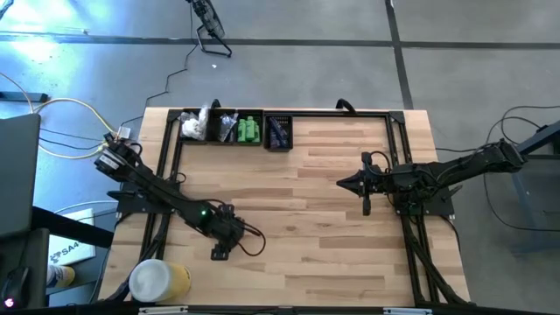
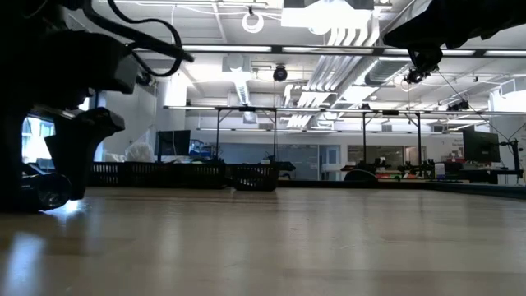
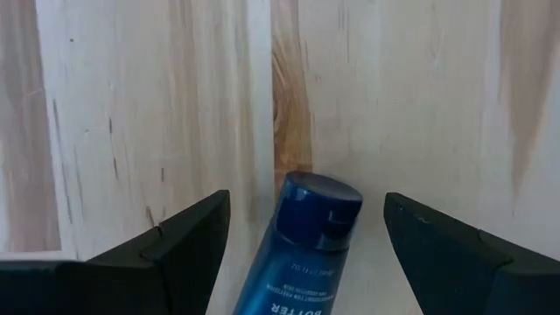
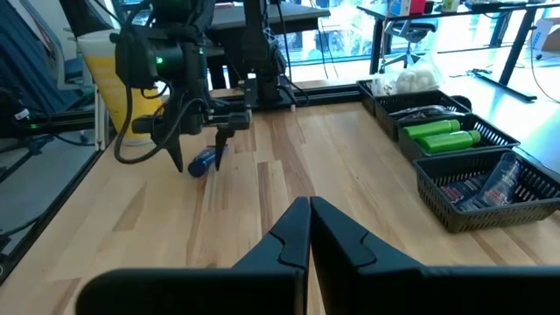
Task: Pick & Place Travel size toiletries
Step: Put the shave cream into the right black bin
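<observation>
A small blue tube (image 3: 302,245) lies flat on the wooden table (image 1: 332,227), its long axis slanting, round cap end pointing away from the left wrist; it sits between the spread fingers (image 3: 175,249) of the left gripper (image 1: 219,252), touching neither, so the gripper is wide open and holds nothing; the tube's lower end is cut off, its label only partly readable; the right gripper (image 4: 309,219), fingers pressed together and empty, waits over the table's right side.

Cut off and unreadable
Your blue tube (image 3: 302,249) runs off the picture's edge; its label is cropped, and the white packets (image 1: 196,125) at 11 o'clock blur together.
</observation>
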`<action>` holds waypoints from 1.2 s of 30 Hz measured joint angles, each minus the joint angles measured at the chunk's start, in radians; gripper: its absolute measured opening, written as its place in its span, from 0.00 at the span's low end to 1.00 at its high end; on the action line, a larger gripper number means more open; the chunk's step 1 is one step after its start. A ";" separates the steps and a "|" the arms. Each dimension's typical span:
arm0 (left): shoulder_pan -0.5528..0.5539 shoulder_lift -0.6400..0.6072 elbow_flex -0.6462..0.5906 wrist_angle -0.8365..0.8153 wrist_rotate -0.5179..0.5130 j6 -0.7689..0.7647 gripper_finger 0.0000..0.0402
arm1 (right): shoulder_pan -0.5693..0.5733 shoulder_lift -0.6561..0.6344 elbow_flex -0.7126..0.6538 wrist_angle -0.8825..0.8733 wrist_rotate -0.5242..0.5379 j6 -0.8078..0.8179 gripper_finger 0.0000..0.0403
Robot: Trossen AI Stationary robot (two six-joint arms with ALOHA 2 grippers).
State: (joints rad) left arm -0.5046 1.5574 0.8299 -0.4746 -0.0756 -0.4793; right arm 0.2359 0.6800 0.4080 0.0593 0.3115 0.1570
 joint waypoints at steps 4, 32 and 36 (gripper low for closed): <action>0.000 0.020 0.000 0.001 0.016 0.000 0.74 | 0.000 0.000 0.000 0.000 0.000 0.000 0.01; 0.000 0.029 0.000 0.009 0.019 0.003 0.72 | 0.000 0.000 0.000 0.001 0.000 0.000 0.01; 0.001 0.029 0.000 0.008 0.017 0.003 0.64 | 0.000 0.000 0.000 0.001 0.000 0.000 0.01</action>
State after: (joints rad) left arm -0.5041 1.5864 0.8299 -0.4667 -0.0590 -0.4763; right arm 0.2358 0.6800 0.4080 0.0601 0.3119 0.1570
